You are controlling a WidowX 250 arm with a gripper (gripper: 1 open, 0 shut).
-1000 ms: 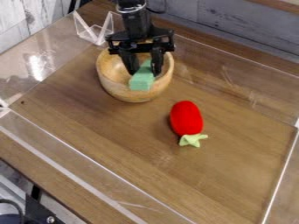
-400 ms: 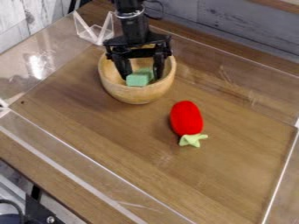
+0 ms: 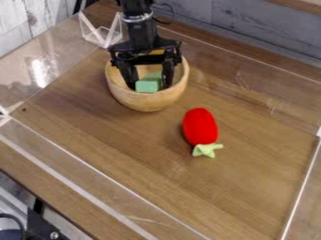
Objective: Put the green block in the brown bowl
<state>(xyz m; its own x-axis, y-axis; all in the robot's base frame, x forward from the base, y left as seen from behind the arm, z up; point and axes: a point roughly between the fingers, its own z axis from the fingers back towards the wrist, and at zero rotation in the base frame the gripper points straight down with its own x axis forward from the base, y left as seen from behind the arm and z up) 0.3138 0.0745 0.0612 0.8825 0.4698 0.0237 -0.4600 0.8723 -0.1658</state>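
The green block (image 3: 148,85) lies inside the brown bowl (image 3: 148,97), down in its hollow, with only a pale green patch of it showing between the black fingers that reach in from above. The bowl is a round, thick-walled wooden one, and nothing else can be seen in it besides the block and the fingertips. The gripper (image 3: 146,73) hangs straight down over the bowl with its jaws spread wide, one finger on either side of the block; the fingers stand apart from the block's visible sides, so the block rests in the bowl rather than in a grip, though whether a fingertip grazes it cannot be told. The bowl sits on a wooden tabletop (image 3: 113,159) ringed by low clear plastic walls. Well away from the bowl, toward the near right of it, a red strawberry toy (image 3: 200,127) lies on its side on the wood, its green leaf end pointing away from the bowl, touching nothing else.
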